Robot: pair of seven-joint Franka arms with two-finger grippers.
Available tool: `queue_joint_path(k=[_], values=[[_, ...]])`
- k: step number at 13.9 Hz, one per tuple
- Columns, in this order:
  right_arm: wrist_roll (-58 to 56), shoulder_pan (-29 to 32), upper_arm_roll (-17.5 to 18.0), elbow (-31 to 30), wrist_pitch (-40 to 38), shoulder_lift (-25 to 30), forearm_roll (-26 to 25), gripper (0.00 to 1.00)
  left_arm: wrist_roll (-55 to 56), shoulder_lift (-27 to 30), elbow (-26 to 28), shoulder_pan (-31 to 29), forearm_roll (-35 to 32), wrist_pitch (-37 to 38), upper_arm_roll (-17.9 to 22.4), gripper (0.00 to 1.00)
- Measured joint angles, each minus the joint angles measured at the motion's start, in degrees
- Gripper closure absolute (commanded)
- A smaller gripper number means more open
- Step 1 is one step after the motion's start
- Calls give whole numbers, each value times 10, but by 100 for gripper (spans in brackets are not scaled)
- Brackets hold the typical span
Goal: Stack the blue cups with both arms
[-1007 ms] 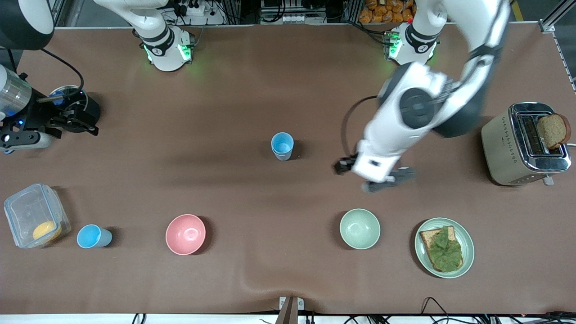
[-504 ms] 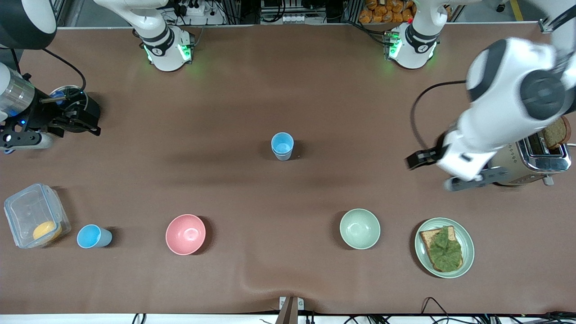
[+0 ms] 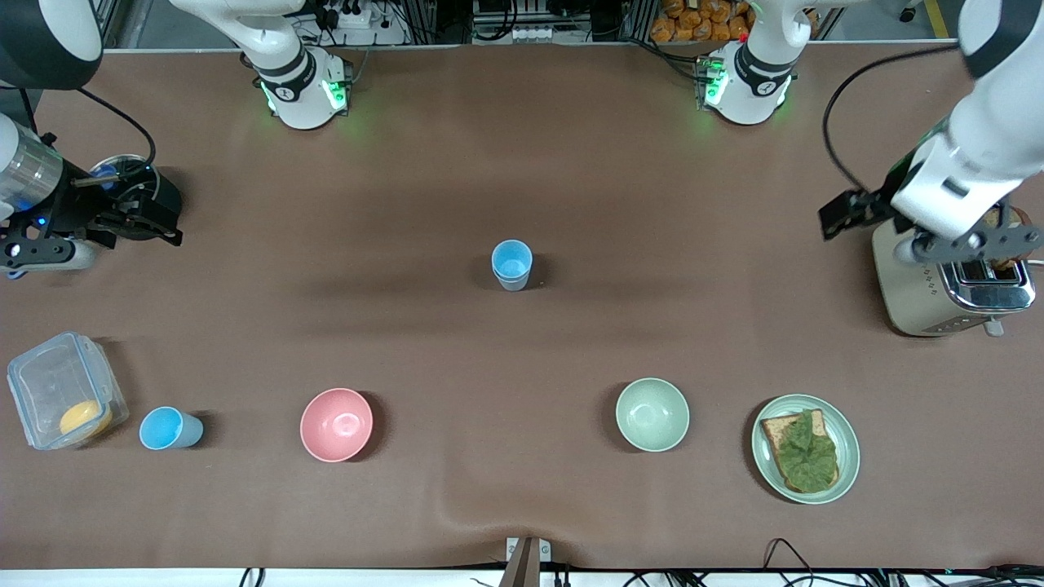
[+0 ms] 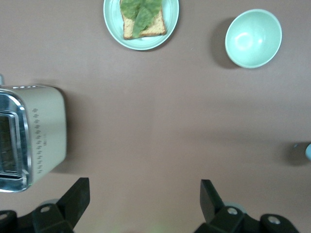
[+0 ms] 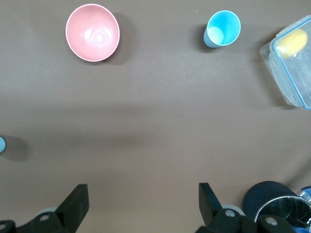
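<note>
Nearest the front camera, toward the right arm's end of the table, one blue cup [image 3: 169, 429] stands upright just beside a clear box [image 3: 64, 390], with a pink bowl [image 3: 336, 424] nearby. In the same row, toward the left arm's end, sit a green bowl [image 3: 652, 414] and a plate [image 3: 768, 473] with toast.

Farther up, at mid-table, stands the middle blue cup [image 3: 511, 264]; a paler rim showing below its lip suggests two cups already nested there, though that is a judgement. So the scene fits either a stack waiting for the last cup, or a pair set and one cup left out.

If the lone cup is to join, the right arm is the closer one. It should grip the wall below the rim, lift clear of the box, and lower squarely over the middle cup so it seats without tipping.

The left gripper [image 3: 962, 241] hangs over the toaster [image 3: 917, 297], pointing down, its fingers [image 4: 77, 194] spread wide on nothing. The right gripper [image 3: 134, 220] waits over the table's end near a dark pot [image 5: 272, 196], its fingers [image 5: 77, 199] likewise apart and holding nothing.
</note>
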State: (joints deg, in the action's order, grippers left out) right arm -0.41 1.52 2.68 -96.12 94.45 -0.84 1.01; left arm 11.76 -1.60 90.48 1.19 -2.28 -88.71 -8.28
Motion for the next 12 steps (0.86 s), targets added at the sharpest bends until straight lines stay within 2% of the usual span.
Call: queue_joint_path(k=[3,12], values=[[0,0,0,0,0,0,0,0,-36,17,5,28,0,2,48,0],[0,0,2,1,0,0,0,0,-50,17,-13,32,13,1,58,0]])
